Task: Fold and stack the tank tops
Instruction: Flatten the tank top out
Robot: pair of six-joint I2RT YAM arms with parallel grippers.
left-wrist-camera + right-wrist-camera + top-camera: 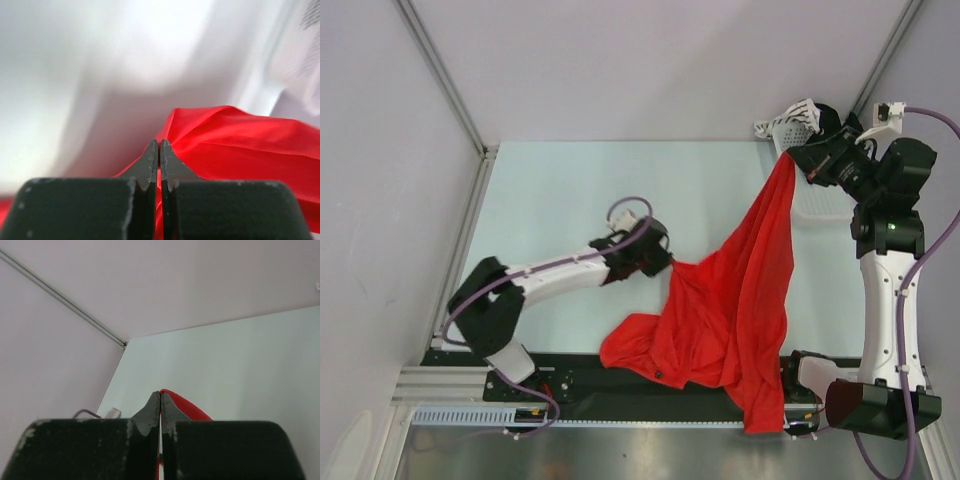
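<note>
A bright red tank top (pixel 740 300) hangs stretched between both grippers, its lower part bunched on the table and drooping over the front rail. My left gripper (pixel 667 262) is shut on its left edge near the table's middle; red fabric (pixel 240 140) shows in the lower right of the left wrist view past the closed fingertips. My right gripper (pixel 790 152) is raised at the back right and shut on the top's upper end; a red fold (pixel 182 405) shows beside its fingertips in the right wrist view.
A white plastic mesh basket (pixel 792 122) stands at the back right corner behind my right gripper. The table (pixel 560 200) is pale green, with a metal frame along its left edge and a black rail (pixel 590 372) along the front.
</note>
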